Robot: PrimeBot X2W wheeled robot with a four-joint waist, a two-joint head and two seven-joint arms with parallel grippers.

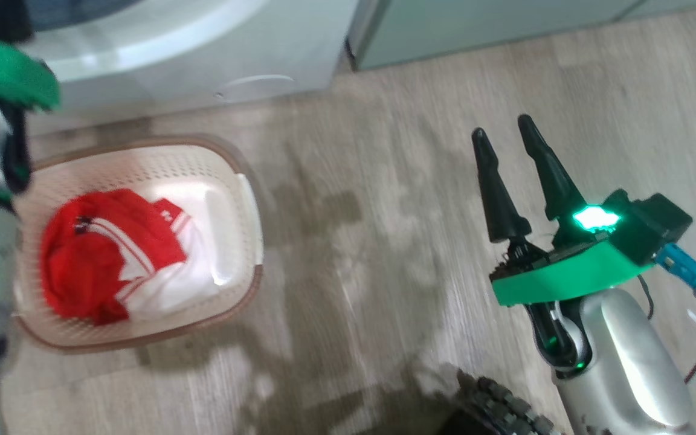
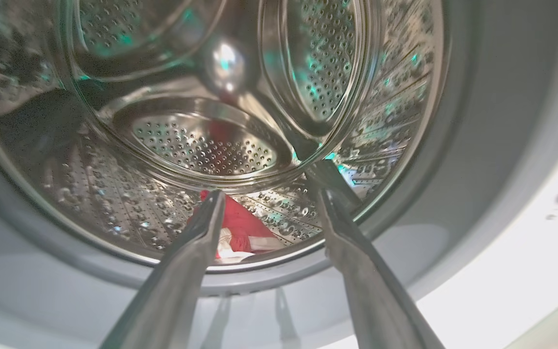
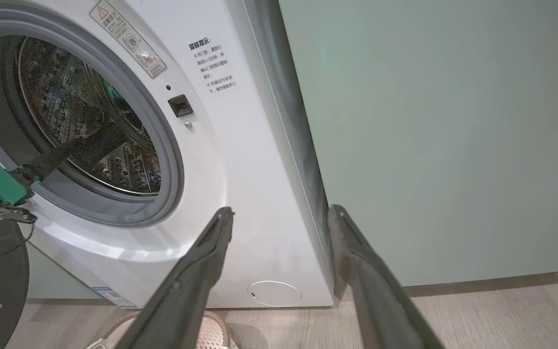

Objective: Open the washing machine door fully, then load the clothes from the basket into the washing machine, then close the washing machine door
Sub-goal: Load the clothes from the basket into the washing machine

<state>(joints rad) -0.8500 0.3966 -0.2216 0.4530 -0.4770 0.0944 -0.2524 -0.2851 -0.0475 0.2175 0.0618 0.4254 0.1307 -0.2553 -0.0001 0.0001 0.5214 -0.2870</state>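
- Left end effector (image 2: 270,194), fingers apart and empty, faces the big white washing machine's (image 2: 526,242) steel drum, where one red garment (image 2: 242,228) lies lower centre.
- Bright red, white-striped clothes (image 1: 100,254) fill the cream perforated basket (image 1: 142,166), frame left, not yet loaded.
- Right end effector (image 1: 503,128), fingers apart, idles clear at right.

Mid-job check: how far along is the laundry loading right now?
Done: the washing machine mouth stands uncovered, and one red garment lies in the drum. In hand: the left end effector is open and empty at the drum mouth; the right end effector is open over the floor. Remaining: red clothes in the basket, then shutting the machine.
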